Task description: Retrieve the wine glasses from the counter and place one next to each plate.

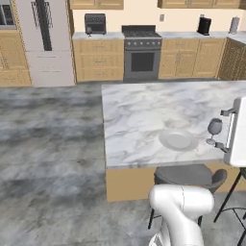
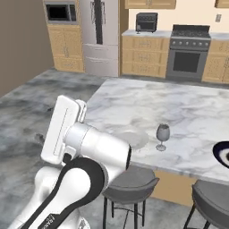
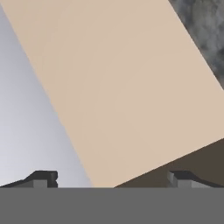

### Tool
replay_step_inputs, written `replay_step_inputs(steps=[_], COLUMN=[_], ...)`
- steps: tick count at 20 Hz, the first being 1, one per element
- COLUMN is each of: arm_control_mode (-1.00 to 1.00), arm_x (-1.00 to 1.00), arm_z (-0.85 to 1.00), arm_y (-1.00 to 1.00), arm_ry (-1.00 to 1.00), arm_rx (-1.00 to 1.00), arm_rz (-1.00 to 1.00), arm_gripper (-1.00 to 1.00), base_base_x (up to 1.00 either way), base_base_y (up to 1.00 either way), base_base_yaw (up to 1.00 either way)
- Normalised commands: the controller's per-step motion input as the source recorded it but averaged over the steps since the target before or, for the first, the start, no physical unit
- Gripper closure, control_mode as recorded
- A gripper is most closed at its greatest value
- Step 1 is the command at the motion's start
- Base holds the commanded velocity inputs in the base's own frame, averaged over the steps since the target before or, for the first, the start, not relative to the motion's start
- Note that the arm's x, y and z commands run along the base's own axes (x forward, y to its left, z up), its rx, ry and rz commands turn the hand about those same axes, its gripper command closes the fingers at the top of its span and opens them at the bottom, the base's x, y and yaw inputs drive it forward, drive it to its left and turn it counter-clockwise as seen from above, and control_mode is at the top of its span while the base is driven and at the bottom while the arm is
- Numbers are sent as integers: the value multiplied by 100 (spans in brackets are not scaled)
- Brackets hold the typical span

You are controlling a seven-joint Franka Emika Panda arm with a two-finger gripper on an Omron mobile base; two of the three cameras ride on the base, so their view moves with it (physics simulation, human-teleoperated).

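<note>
One smoky wine glass (image 1: 214, 129) stands upright on the marble island, just right of the white plate (image 1: 178, 140); the right base view shows this glass (image 2: 163, 135) and plate (image 2: 132, 138) too. At that view's right edge lies the dark plate (image 2: 222, 154). A second wine glass (image 1: 89, 31) stands on the far counter (image 1: 98, 36) beside a toaster oven. My gripper (image 1: 222, 129) hangs in the air on the near side of the island, well clear of the glass. In the hand view its fingertips (image 3: 43, 178) stand wide apart with nothing between them, so it is open.
Grey stools (image 1: 190, 175) stand along the island's near edge, under my arm. A stove (image 1: 142, 53) and a fridge (image 1: 43, 41) line the back wall beside the counter. Grey floor stretches between the island and the cabinets.
</note>
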Motion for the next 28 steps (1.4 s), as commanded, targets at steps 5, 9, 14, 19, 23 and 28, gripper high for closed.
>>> replay_step_inputs(steps=[5,9,14,19,23,28], arm_control_mode=[100,100,100,100,100,100], arm_x=[0,0,0,0,0,0], arm_z=[0,0,0,0,0,0], arm_y=[0,0,0,0,0,0], arm_ry=[0,0,0,0,0,0], arm_rx=[0,0,0,0,0,0], arm_rz=[0,0,0,0,0,0], arm_gripper=[-100,-100,-100,-100,-100,-100], base_base_x=[-22,-15,-4,78,100,100], base_base_y=[100,100,100,100,100,100], base_base_yaw=[9,5,2,-10,-21,-28])
